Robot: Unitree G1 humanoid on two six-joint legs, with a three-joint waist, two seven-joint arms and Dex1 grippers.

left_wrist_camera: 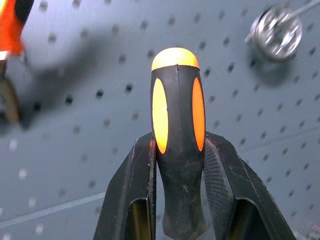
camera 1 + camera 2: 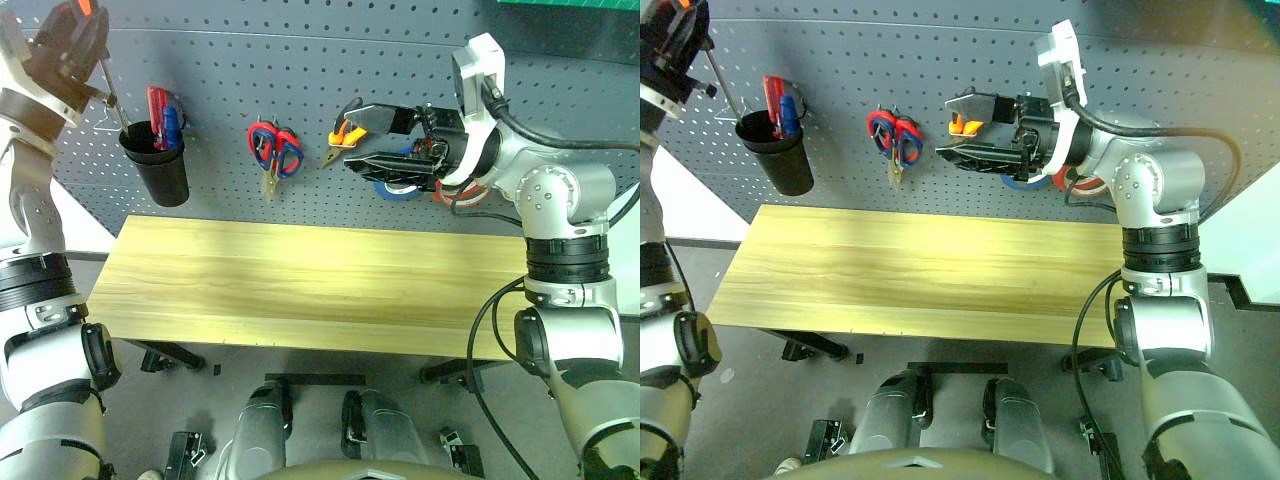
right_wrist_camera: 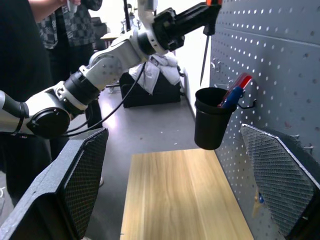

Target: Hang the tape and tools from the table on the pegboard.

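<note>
The left gripper [image 1: 177,165], raised at the pegboard's [image 2: 330,60] upper left corner, clamps the screwdriver [image 1: 177,135] above the black cup [image 2: 156,160]. The right gripper [image 2: 385,140], level, gapes released.

**Colours and patterns at the pegboard**

Dark grey pegboard [image 2: 300,60], dotted all over with even rows of small holes. Light yellowish wood worktop [image 2: 300,280], streaked lengthwise with paler and darker grain, on black legs. Black cup [image 2: 157,160] with red and blue handles poking out. Red-handled scissors [image 2: 275,150] with blue inside the loops. Orange-and-black pliers [image 2: 345,132]. Blue roll [image 2: 398,190] and red-orange roll [image 2: 455,192], both partly hidden. Screwdriver [image 1: 177,125]: black handle with orange oval insets and an orange cap, steel shaft. Black fingers [image 1: 220,185] on the left gripper [image 1: 177,200]; black fingers [image 3: 82,175] with cross-hatched mesh pads on the right gripper [image 3: 175,170].
</note>
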